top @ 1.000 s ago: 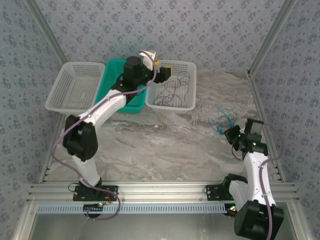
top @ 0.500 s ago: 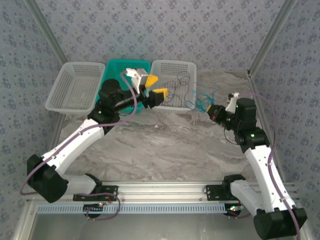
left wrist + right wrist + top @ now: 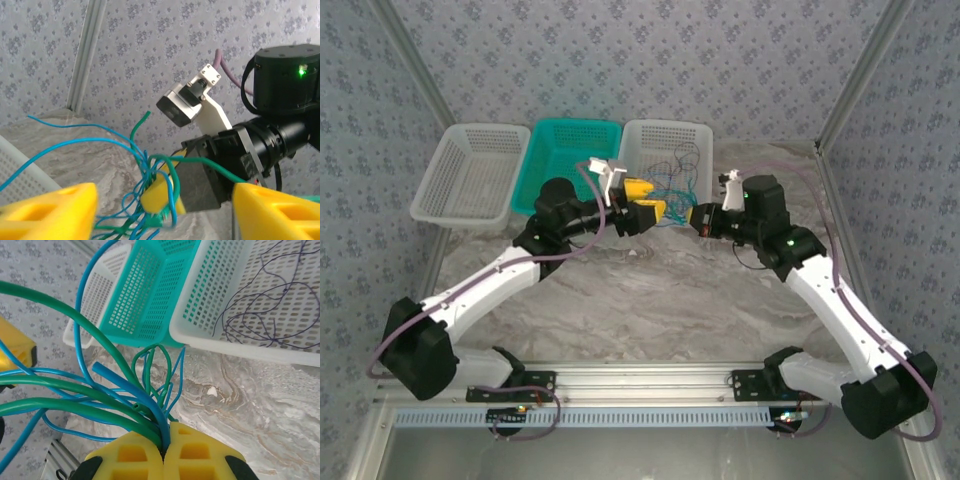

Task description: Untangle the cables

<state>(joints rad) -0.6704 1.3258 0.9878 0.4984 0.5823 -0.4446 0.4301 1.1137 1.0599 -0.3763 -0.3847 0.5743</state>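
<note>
1. Left gripper point(image 3: 646, 199), with yellow foam fingers, has swung off the right white basket to mid-table. Its jaws are spread either side of the bundle and pinch nothing.
2. Thin blue and green cables point(image 3: 125, 388) have been carried in from the table's right edge and now hang between the grippers, near the white mesh basket point(image 3: 665, 126).
3. Right gripper point(image 3: 697, 217) has its pads pressed together, pinching the bundle's ends.
4. Likely set for a two-handed pull-apart; no strand is separated yet.

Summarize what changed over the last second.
Right gripper swung left from the table's right side to centre, carrying the blue-green cable bundle. Left gripper pulled back from the baskets to face it, fingers open around the bundle. Right gripper stayed shut on it; baskets unmoved.
</note>
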